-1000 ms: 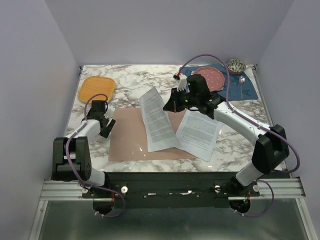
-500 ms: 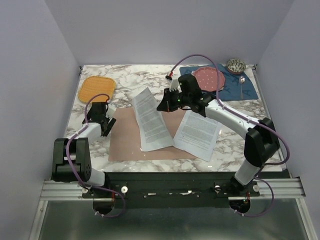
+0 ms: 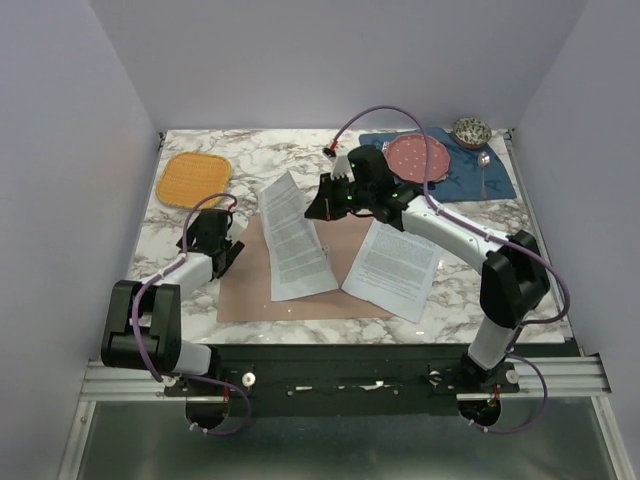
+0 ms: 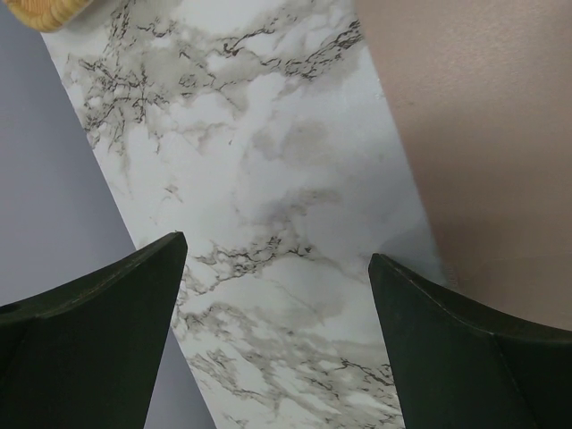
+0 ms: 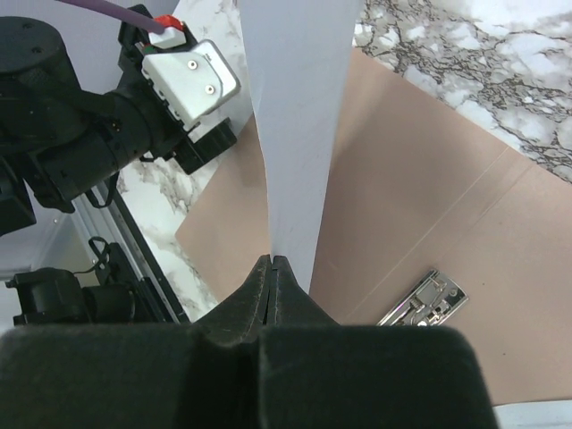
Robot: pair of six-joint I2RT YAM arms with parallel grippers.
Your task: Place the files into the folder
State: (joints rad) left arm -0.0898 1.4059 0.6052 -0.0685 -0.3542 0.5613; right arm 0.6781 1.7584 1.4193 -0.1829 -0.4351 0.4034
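Observation:
The pinkish-brown folder [image 3: 250,280] lies open and flat on the marble table, its metal clip [image 5: 424,299] showing in the right wrist view. My right gripper [image 3: 318,208] is shut on the right edge of one white printed sheet [image 3: 293,238], which hangs tilted over the folder [image 5: 420,206]. The sheet [image 5: 299,116] runs up from the pinched jaws [image 5: 273,261]. The second sheet [image 3: 395,268] lies flat, partly on the folder's right side. My left gripper [image 3: 222,252] is open and empty at the folder's left edge [image 4: 483,134], over bare marble [image 4: 277,259].
An orange woven mat [image 3: 193,177] lies at the back left. A blue placemat [image 3: 480,175] at the back right carries a pink plate [image 3: 418,157], a spoon [image 3: 484,165] and a small bowl [image 3: 472,130]. Side walls close in the table.
My right gripper has carried the held sheet leftward over the folder. My left gripper has shifted slightly toward the folder's left edge.

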